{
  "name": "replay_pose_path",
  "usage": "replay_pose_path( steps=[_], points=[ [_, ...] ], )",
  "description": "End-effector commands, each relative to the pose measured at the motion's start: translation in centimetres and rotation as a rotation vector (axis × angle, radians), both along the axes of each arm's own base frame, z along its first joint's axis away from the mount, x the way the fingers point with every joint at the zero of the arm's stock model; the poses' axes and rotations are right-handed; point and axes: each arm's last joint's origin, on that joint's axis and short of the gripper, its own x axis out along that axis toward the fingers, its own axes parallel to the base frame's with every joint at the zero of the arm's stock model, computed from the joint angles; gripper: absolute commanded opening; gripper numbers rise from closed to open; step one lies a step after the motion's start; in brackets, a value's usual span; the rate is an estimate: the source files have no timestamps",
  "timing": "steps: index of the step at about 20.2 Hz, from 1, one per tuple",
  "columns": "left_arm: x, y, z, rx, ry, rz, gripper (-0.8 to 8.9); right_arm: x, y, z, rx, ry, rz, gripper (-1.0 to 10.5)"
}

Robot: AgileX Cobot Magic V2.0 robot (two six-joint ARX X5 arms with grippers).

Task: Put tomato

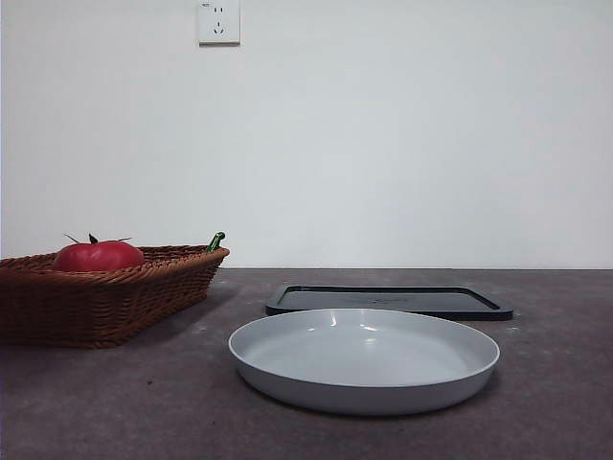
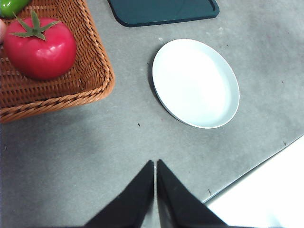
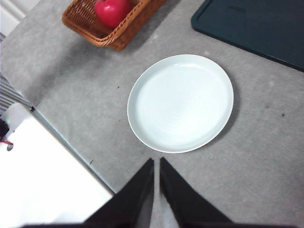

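Note:
The red tomato (image 1: pixel 98 256) (image 2: pixel 40 47) (image 3: pixel 111 11) with its green stem lies in a brown wicker basket (image 1: pixel 115 292) (image 2: pixel 95 71) (image 3: pixel 118 35) at the left of the table. A pale grey plate (image 1: pixel 364 359) (image 2: pixel 195 83) (image 3: pixel 180 102) rests empty in the middle. My left gripper (image 2: pixel 155 164) hovers shut above bare table, apart from the basket and plate. High over the table's near edge, my right gripper (image 3: pixel 156 161) is shut too, just short of the plate. Neither arm shows in the front view.
A dark flat tray (image 1: pixel 388 300) (image 2: pixel 164 10) (image 3: pixel 256 28) lies behind the plate. A green vegetable (image 1: pixel 216 241) (image 2: pixel 12 5) sits at the basket's far end. The table edge (image 2: pixel 251 173) (image 3: pixel 66 142) runs close to both grippers. A wall stands behind.

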Motion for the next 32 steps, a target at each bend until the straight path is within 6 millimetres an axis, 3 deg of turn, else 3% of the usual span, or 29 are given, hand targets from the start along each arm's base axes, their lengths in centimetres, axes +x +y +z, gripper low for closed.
replay_pose_path(
  steps=[1, 3, 8, 14, 22, 32],
  points=[
    [0.1, -0.1, 0.6, 0.004, -0.032, -0.018, 0.59, 0.0, 0.1, 0.5, -0.002, -0.030, 0.019, 0.1],
    [0.1, 0.0, 0.6, 0.005, -0.033, -0.017, 1.38, 0.0, 0.1, 0.5, -0.003, -0.030, 0.019, 0.5],
    [0.2, 0.0, 0.7, 0.015, -0.044, 0.003, 3.52, 0.0, 0.1, 0.5, -0.002, -0.029, 0.019, 3.5],
    [1.0, 0.0, 1.0, 0.045, -0.103, 0.047, 4.78, 0.0, 0.1, 0.5, -0.002, -0.030, 0.019, 3.8],
    [4.6, -0.3, 0.7, 0.074, -0.149, 0.103, 5.00, 0.2, 0.1, 0.5, 0.003, -0.021, 0.012, 3.8],
    [11.9, -1.3, -1.8, 0.129, -0.175, 0.154, 5.00, 0.2, 0.1, 0.5, 0.003, -0.021, 0.012, 3.8]
  ],
)
